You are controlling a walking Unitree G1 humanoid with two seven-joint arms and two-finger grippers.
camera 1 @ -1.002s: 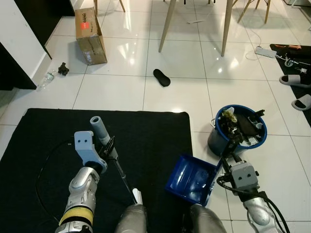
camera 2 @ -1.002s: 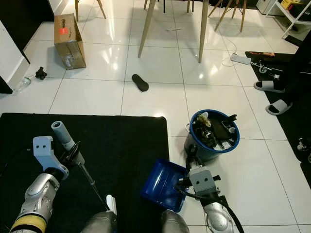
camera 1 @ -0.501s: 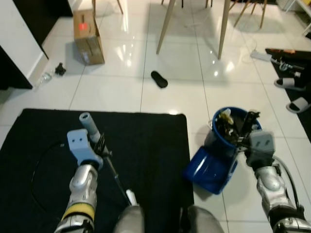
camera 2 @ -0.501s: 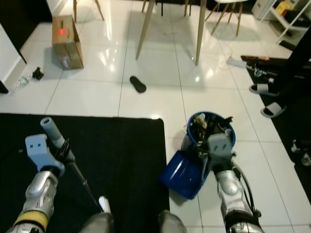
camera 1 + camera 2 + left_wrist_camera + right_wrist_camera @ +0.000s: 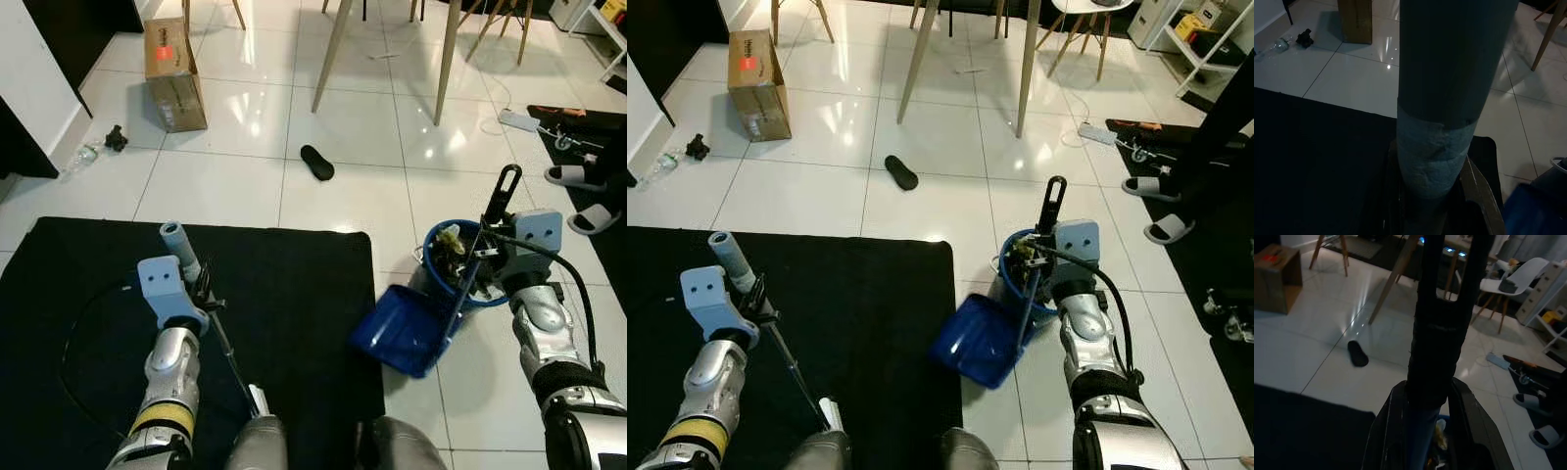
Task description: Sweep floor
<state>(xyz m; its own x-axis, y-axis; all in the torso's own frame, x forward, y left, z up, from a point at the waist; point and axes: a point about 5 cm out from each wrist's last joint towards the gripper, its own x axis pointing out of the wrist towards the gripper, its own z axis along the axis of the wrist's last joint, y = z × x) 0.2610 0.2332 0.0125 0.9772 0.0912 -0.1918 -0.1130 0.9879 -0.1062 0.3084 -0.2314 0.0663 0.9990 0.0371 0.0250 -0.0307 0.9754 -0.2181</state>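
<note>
My left gripper (image 5: 204,290) is shut on the grey-topped broom handle (image 5: 177,243), which slants down over the black mat (image 5: 88,294) toward my legs. In the left wrist view the handle (image 5: 1449,73) stands between the fingers (image 5: 1476,191). My right gripper (image 5: 482,257) is shut on the black dustpan handle (image 5: 506,184), held nearly upright. The blue dustpan (image 5: 402,328) hangs tilted against the blue bin (image 5: 436,289), which holds trash. In the right wrist view, the fingers (image 5: 1386,431) clamp the dustpan handle (image 5: 1442,347).
A black slipper (image 5: 316,162) lies on the white tiles ahead. A cardboard box (image 5: 171,73) stands far left, with a bottle (image 5: 83,155) beside the wall. Wooden table legs (image 5: 331,54) rise beyond. Slippers (image 5: 568,176) and a power strip (image 5: 511,119) lie right.
My right arm has raised the dustpan from low beside my legs and swung its handle upright beside the bin. The left arm holds the broom as before. The camera has shifted slightly.
</note>
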